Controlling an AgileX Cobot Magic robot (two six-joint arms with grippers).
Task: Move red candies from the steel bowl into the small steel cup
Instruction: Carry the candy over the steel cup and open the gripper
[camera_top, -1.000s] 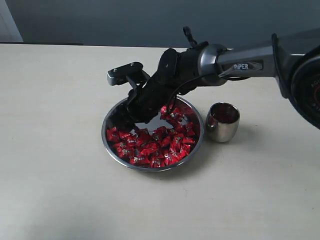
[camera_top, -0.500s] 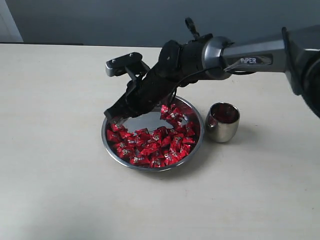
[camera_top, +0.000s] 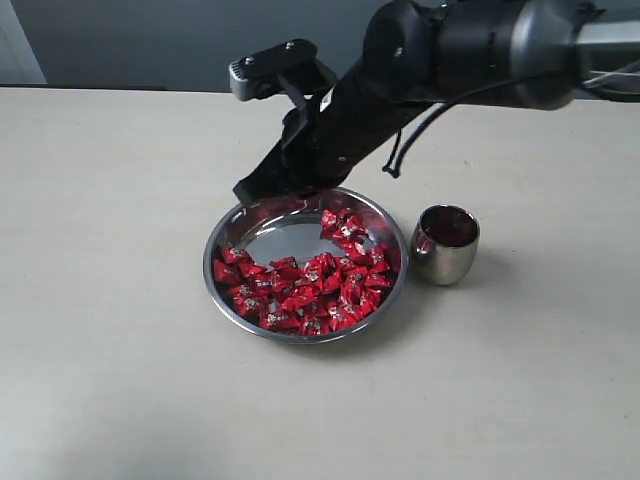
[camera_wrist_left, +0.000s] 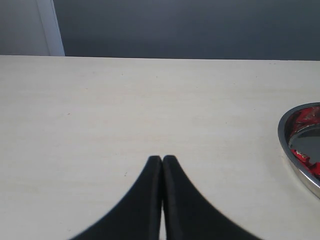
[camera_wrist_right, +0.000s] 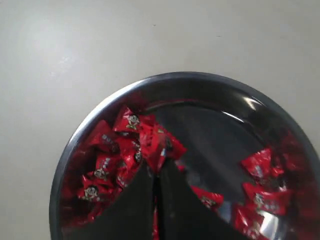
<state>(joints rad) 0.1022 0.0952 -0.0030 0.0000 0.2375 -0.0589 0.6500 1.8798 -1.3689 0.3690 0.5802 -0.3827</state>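
The steel bowl (camera_top: 300, 337) sits mid-table, with red candies (camera_top: 310, 290) heaped along its near side and right side. My right gripper (camera_top: 245, 190) hangs above the bowl's far left rim. In the right wrist view its fingers (camera_wrist_right: 175, 200) are shut on one red candy (camera_wrist_right: 159, 146), which sticks out past the tips, above the bowl (camera_wrist_right: 100, 107) and the candies (camera_wrist_right: 107, 165) in it. The small steel cup (camera_top: 446, 243) stands upright just right of the bowl, its inside showing dark red. My left gripper (camera_wrist_left: 162, 159) is shut on nothing over bare table, with the bowl's rim (camera_wrist_left: 295, 150) off to one side.
The right arm (camera_top: 470, 50) reaches in from the upper right, passing above the table behind the bowl and cup. The pale tabletop (camera_top: 110, 300) runs back to a dark wall. The left arm does not show in the exterior view.
My right gripper has risen out of the bowl, going up and away from the heap, with a candy pinched at its tips. The left gripper, bowl and cup have stayed put.
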